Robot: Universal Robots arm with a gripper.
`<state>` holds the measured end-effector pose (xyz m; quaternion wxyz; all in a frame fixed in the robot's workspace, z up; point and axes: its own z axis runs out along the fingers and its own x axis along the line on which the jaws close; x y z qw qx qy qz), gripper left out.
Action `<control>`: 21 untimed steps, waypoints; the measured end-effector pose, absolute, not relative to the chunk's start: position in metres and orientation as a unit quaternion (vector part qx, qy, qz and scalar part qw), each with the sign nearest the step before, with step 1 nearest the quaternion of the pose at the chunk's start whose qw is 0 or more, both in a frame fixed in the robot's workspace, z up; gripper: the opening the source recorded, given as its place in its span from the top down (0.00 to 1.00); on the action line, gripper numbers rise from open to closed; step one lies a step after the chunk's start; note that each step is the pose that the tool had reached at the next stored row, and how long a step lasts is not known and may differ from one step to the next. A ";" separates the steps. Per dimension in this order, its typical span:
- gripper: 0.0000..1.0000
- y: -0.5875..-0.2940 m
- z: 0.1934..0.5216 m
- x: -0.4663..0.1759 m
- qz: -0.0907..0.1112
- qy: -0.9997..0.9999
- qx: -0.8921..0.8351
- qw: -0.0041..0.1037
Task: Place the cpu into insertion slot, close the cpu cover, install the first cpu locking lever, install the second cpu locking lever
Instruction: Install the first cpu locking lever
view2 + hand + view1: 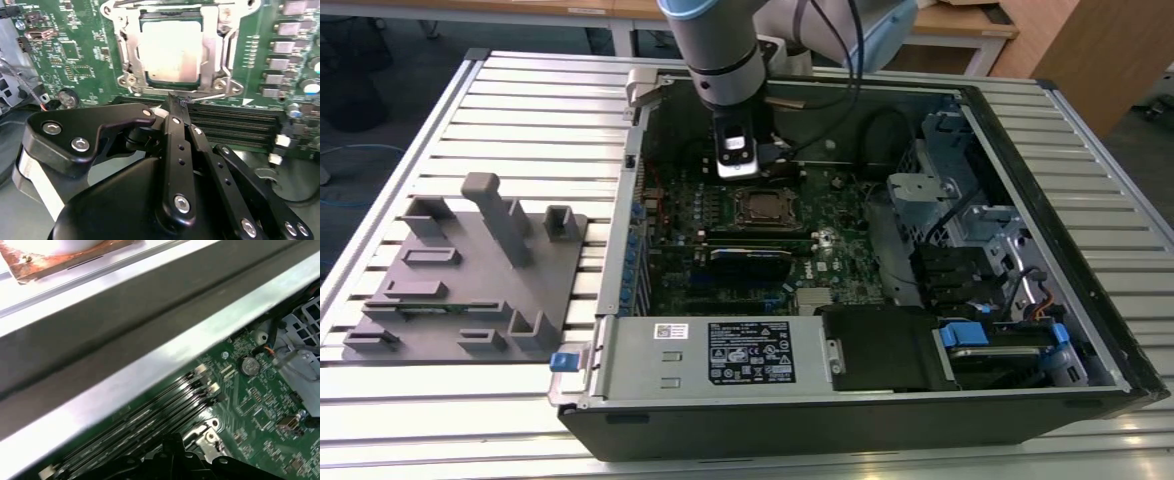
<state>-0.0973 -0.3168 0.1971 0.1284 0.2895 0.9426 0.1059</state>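
A slatted metal counter carries everything here. An open black computer case lies on its side on the counter, taking up the exterior view's right and centre. A grey fixture plate with upright blocks lies just beside it, toward the exterior view's left.

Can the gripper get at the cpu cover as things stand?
Probably yes: the gripper is right at the edge of the cpu cover, which lies around the cpu, and nothing stands between them in the second wrist view.
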 end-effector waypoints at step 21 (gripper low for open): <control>0.90 -0.312 0.197 -0.110 0.104 0.937 0.307 0.131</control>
